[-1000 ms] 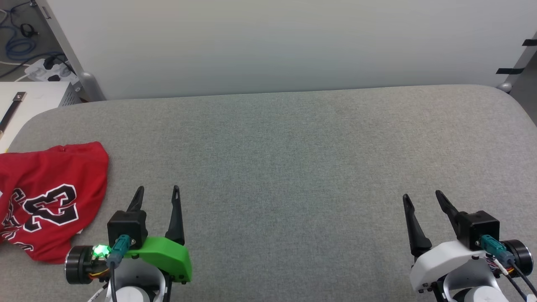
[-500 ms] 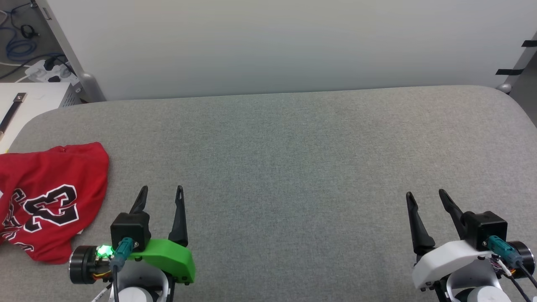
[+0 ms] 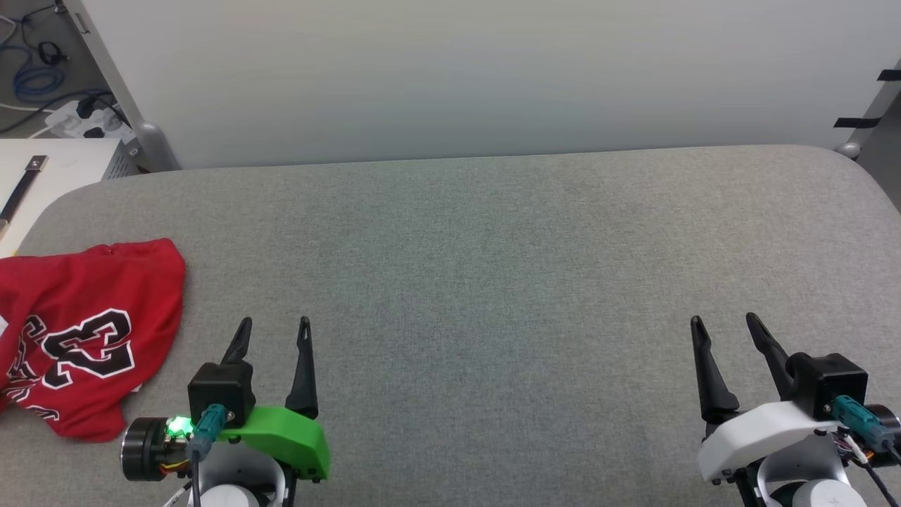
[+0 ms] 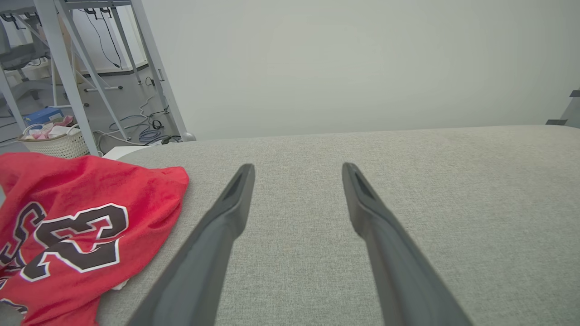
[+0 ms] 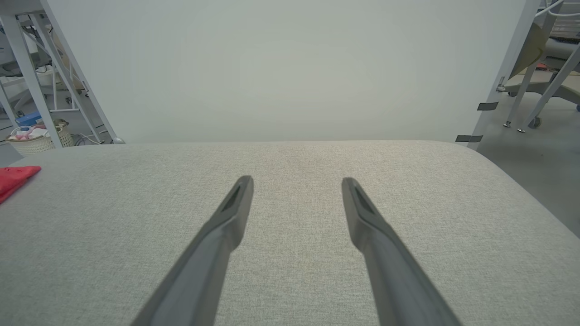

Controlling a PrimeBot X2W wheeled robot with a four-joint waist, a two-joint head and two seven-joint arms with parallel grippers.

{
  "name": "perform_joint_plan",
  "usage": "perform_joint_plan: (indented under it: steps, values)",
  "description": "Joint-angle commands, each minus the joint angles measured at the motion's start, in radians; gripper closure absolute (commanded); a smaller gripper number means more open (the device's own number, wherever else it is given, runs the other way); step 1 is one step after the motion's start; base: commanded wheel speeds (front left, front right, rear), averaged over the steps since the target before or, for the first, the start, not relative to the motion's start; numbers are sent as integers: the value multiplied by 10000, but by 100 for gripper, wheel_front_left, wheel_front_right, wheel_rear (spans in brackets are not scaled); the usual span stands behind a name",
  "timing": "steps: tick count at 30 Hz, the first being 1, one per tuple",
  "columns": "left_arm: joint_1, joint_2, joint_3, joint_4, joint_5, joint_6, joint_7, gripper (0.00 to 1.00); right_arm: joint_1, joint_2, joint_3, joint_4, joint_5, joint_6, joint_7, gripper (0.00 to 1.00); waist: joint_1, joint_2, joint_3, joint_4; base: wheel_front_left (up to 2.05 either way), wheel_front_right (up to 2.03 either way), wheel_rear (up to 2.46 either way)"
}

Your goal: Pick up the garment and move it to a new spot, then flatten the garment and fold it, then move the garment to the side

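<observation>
I see the shirt (image 3: 84,331) crumpled at the grey table's (image 3: 493,282) left edge; left gripper (image 3: 273,325) and right gripper (image 3: 725,322) gape empty nearside, wall (image 3: 457,70) beyond.

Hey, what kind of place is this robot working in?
Most likely a robotics lab or test bay, not a home: a grey padded work table stands before a plain white backdrop panel, with loose cables and a power strip on the floor beside it.

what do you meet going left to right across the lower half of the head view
the garment → left gripper, open → right gripper, open; bare grey table lies between the two grippers
</observation>
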Motion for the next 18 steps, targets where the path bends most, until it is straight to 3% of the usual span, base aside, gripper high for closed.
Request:
perform_joint_plan:
  steps: [1, 18]
  values:
    - [-103, -15, -4, 50, -67, -57, -107, 0, 77, -17, -16, -87, 91, 22, -65, 0, 0, 0, -1, 10, 0, 0, 0]
    - [-230, -15, 174, 236, -145, -36, -461, 0, 62, -23, 157, -488, -197, 31, 19, 0, 0, 0, 63, 533, 0, 0, 0]
